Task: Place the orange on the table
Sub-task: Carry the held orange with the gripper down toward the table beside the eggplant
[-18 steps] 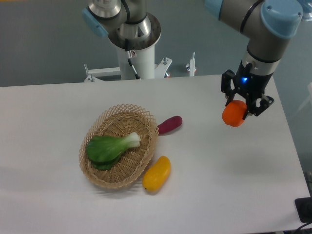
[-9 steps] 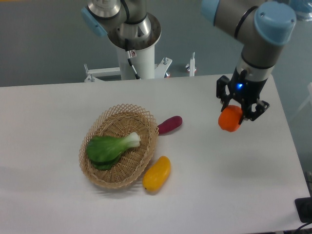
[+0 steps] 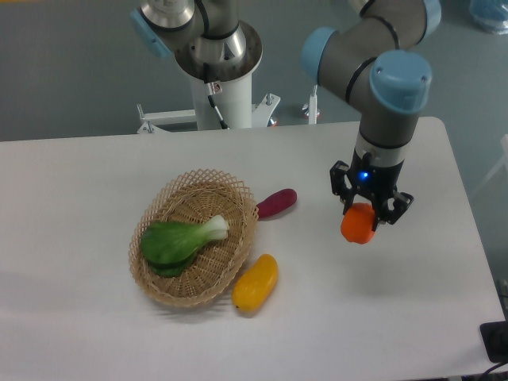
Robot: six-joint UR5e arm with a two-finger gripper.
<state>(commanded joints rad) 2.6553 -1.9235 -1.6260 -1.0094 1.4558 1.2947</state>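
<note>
Grey tubular arm (image 3: pixel 373 36) with pale blue joint caps. Black two-finger gripper (image 3: pixel 368 213), small blue light above. White pedestal, silver flange, black cable.

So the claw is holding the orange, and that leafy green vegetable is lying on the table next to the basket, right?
Not quite. The claw does hold the orange, but the camera view shows the leafy green vegetable lying inside the basket, not beside it on the table.

Bright, even light; sharp picture with soft, faint shadows.
</note>
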